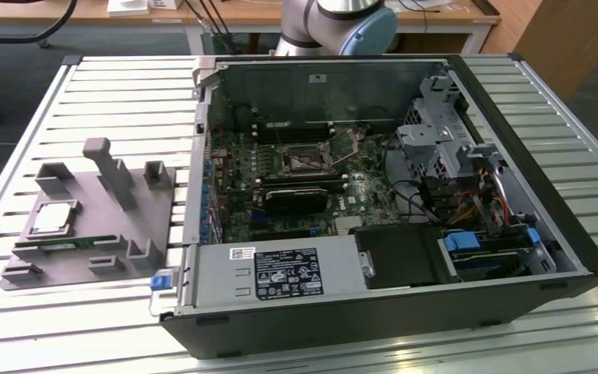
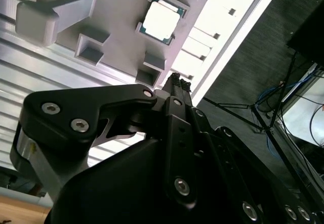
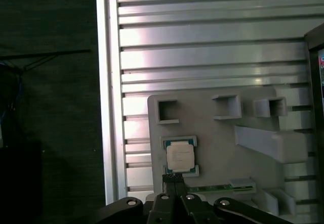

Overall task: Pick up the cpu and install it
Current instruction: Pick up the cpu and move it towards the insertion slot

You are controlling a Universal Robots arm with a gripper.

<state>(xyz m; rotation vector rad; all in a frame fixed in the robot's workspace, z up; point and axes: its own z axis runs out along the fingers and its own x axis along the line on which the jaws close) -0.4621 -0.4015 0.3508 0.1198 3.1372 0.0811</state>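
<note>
One cpu (image 3: 180, 157) lies in grey tray (image 3: 217, 143), ahead of hand (image 3: 174, 178), untouched; hand's fingers pressed together, holding nothing.

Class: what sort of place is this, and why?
Likely a robotics lab bench: an open computer case on a slotted metal table, a robot arm, the cpu in a grey fixture.

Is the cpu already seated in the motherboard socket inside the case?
No, the cpu lies on the grey tray outside the computer case.
</note>
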